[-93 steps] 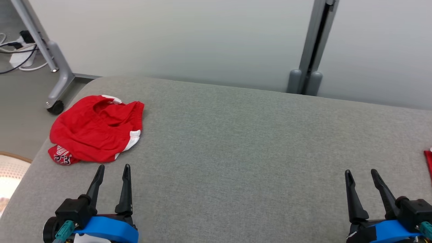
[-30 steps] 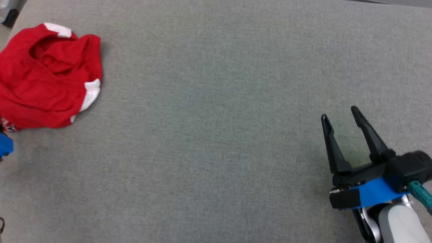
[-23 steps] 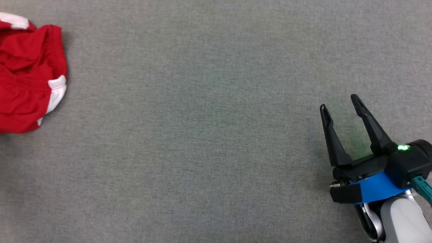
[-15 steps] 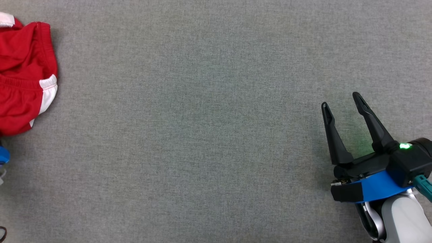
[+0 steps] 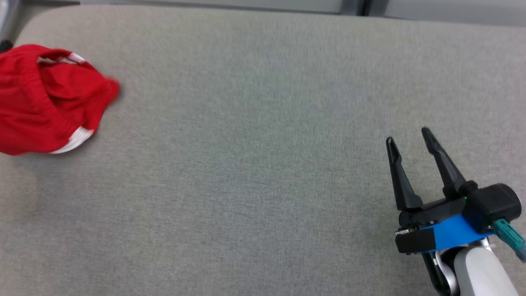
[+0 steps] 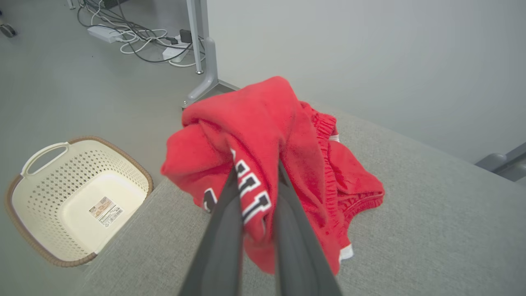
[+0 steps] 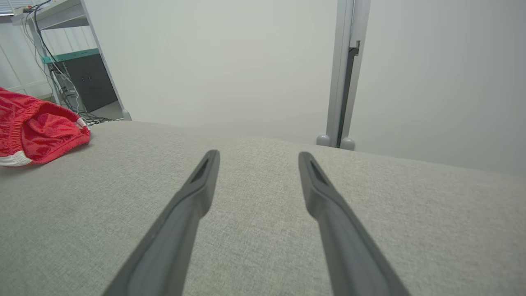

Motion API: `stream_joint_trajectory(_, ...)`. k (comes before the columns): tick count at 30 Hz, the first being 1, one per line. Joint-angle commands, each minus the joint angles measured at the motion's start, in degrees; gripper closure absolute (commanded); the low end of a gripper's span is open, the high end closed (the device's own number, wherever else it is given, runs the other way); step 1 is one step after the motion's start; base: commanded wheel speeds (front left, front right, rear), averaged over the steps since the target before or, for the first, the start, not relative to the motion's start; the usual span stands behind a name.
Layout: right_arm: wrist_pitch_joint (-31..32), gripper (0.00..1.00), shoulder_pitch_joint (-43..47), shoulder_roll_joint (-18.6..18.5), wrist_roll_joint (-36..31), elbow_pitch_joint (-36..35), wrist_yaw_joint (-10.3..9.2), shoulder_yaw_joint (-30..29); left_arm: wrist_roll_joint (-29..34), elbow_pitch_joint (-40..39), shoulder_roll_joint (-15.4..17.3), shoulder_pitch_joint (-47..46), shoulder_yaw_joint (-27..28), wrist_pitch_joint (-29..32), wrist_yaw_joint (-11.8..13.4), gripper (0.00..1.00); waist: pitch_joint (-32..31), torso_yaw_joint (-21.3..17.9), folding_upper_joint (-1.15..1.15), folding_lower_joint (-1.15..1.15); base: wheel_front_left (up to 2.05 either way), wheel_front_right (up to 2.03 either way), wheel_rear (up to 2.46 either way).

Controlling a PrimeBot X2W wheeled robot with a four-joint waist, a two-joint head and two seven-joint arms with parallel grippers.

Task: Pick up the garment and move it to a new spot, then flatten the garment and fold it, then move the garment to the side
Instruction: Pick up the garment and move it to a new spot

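We are pinching the garment (image 6: 263, 119) in our left gripper (image 6: 258, 168), its 2 fingers drawn narrow with a fold of red cloth and white lettering between them. The garment is bunching at the far left corner of the gray surface (image 5: 254, 144), part of it raised and the rest lying there. A basket (image 6: 49, 181) is standing on the floor beside that corner. Our right gripper (image 5: 407, 137) is spreading wide at the near right, nothing between its fingers, well apart from the garment.
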Motion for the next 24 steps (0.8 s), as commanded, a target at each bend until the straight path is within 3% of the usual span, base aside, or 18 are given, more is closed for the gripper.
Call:
stream_joint_trajectory(1, -0.5, 0.0, 1.3, 0.6, 0.7, 0.5, 0.0, -0.2, 0.6, -1.9, 1.1, -1.5, -0.3, 0.0, -0.5, 1.0, -2.6, -1.0, 0.0, 0.01, 0.0, 0.0, 0.0)
stream_joint_trajectory(10, -2.3, 0.0, 5.2, 2.9, 1.9, 3.3, 0.0, -3.0, 3.0, -18.2, 3.8, -7.0, -5.2, 4.1, -1.6, 1.0, -12.4, -2.0, 0.0, 0.01, 0.0, 0.0, 0.0)
stream_joint_trajectory(24, -2.9, 0.0, 7.5, 4.0, 2.5, 3.3, 0.0, -3.8, 0.1, -36.3, -1.8, -13.1, -19.6, 11.8, -3.8, 1.0, -16.7, -9.2, 0.0, 0.01, 0.0, 0.0, 0.0)
